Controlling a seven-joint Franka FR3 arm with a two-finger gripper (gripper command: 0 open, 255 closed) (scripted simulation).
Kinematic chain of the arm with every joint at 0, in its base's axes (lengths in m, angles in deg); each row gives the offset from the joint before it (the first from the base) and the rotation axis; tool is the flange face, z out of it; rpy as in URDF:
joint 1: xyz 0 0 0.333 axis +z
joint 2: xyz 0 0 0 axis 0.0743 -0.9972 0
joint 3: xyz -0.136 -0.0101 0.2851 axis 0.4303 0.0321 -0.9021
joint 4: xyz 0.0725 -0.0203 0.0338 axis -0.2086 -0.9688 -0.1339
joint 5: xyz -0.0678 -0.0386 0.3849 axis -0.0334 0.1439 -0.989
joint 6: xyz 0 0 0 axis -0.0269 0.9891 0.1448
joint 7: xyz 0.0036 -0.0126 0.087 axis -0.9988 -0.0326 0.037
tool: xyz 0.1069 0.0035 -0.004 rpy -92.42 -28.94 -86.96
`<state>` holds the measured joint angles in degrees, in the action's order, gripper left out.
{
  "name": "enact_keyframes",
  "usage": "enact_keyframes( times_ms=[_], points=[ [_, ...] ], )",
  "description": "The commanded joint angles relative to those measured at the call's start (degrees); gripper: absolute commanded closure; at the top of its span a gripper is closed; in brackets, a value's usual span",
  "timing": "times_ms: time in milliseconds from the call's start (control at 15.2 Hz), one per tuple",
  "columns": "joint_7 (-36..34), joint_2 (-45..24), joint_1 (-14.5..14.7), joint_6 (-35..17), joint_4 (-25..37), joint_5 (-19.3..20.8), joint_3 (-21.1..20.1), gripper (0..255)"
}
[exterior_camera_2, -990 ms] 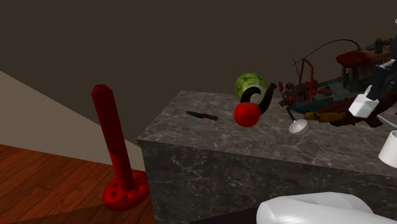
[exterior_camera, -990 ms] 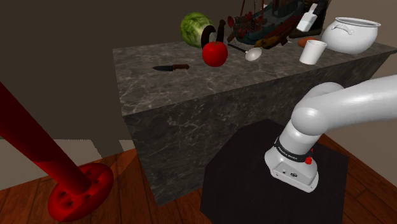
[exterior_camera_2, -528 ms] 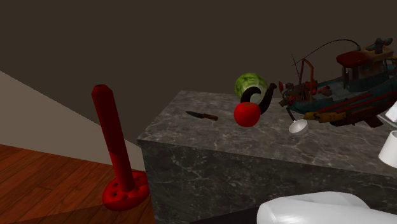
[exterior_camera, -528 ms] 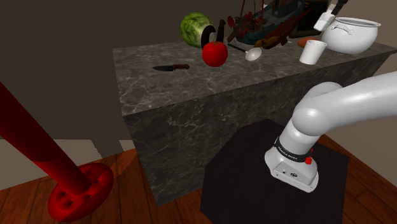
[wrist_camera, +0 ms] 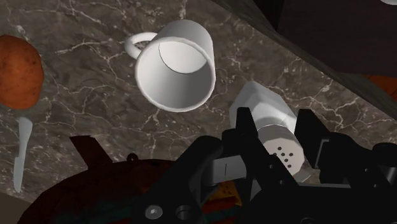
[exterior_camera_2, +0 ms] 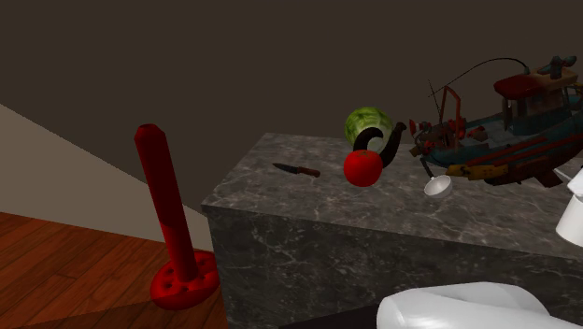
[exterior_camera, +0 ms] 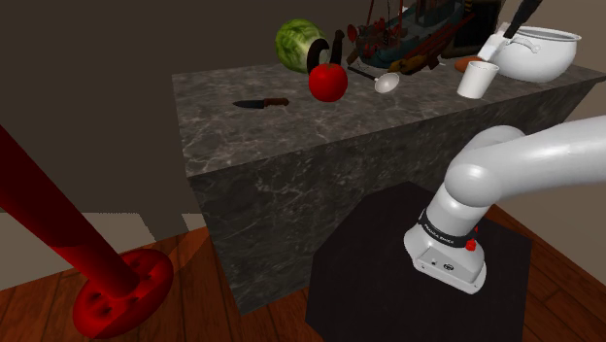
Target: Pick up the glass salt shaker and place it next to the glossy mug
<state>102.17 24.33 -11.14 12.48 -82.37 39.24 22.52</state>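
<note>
My gripper is shut on a white salt shaker with a dotted cap, its black fingers clasping both sides. A plain white mug with a handle stands on the dark marble counter, close beside the shaker. In the shoulder view the shaker hangs tilted just behind the mug at the counter's far right, under the black gripper. The second exterior view has the mug at its right edge with the shaker just above it.
A big white pot stands right behind the shaker. A model boat, a spoon, a red apple, a green cabbage and a knife lie along the counter. A brown potato-like lump sits near the mug.
The gripper has carried the shaker toward the shoulder view's right and downward, from over the boat to just behind the mug. Nothing else moved.
</note>
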Motion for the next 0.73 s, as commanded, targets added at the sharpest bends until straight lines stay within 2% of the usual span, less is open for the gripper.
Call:
enact_keyframes(
  times_ms=[0,660],
  points=[
    [-0.2,0.9,-0.4,-1.2,-2.1,0.4,0.2,255],
    [-1.1,4.7,-2.3,-7.1,-11.5,2.9,2.0,255]
  ],
)
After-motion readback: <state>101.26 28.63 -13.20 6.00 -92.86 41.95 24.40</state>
